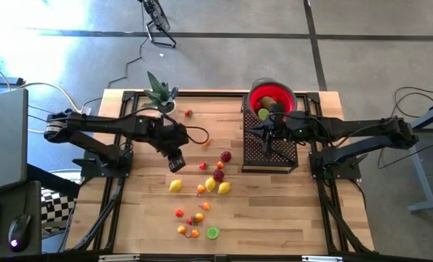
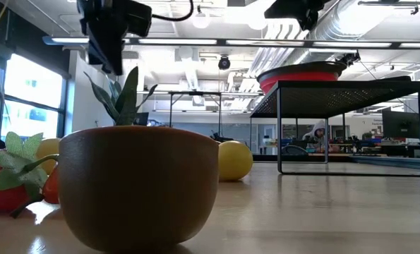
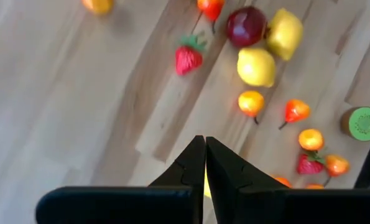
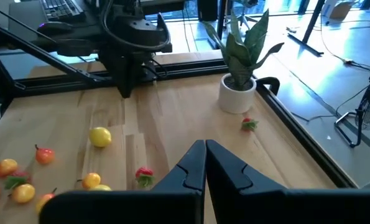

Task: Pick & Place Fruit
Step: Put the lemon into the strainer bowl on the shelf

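Fruit, small red, orange, yellow and green toy pieces [image 1: 201, 191], lies scattered on the pale wooden tabletop [image 1: 289, 211], well apart from the red round bowl [image 1: 272, 96] on the black mesh stand [image 1: 268, 151]; a few pieces already sit in the bowl. Next step looks like a pick: left gripper [image 1: 176, 164] hovers above the table just beside the yellow lemon [image 1: 175, 185]; open first, centre on one fruit, descend straight, avoid nudging neighbours. Its fingers [image 3: 194, 163] are pressed together, holding nothing; right gripper [image 1: 268, 138] waits over the stand, likewise closed and empty.
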You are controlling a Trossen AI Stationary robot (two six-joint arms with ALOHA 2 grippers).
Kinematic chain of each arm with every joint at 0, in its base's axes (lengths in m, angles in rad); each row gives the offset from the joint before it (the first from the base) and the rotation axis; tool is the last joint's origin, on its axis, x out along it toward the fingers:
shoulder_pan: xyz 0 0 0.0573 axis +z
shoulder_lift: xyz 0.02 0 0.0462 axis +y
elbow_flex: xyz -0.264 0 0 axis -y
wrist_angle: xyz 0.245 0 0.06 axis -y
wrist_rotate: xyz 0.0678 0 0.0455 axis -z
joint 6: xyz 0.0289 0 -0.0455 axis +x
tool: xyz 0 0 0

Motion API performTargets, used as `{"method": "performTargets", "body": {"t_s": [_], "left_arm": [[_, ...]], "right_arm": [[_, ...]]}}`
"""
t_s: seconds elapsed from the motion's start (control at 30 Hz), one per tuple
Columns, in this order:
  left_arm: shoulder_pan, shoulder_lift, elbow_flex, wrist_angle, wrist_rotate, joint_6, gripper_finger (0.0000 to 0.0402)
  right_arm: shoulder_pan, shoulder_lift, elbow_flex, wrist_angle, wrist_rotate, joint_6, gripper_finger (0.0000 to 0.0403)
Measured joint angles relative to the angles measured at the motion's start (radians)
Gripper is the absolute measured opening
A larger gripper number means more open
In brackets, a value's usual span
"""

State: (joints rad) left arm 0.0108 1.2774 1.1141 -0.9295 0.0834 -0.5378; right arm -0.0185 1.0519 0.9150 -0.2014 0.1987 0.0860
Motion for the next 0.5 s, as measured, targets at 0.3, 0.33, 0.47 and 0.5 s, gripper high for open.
{"method": "performTargets", "body": {"t_s": [0.3,0.33,0.47,0.5], "left_arm": [[-0.059,0.0,0.0,-0.027,0.001,-0.098,0.0012],[-0.06,0.0,0.0,-0.021,0.001,-0.098,0.0012],[-0.057,0.001,0.0,-0.017,0.006,-0.167,0.0013],[-0.057,0.001,0.0,-0.025,0.009,-0.175,0.0015]], "right_arm": [[-0.001,0.0,0.0,0.0,0.004,-0.01,0.0004],[-0.001,0.0,0.0,0.0,0.004,-0.011,0.0004],[-0.001,0.0,0.0,0.0,0.005,-0.011,0.0004],[-0.001,0.0,0.0,0.0,0.006,-0.012,0.0004]]}}
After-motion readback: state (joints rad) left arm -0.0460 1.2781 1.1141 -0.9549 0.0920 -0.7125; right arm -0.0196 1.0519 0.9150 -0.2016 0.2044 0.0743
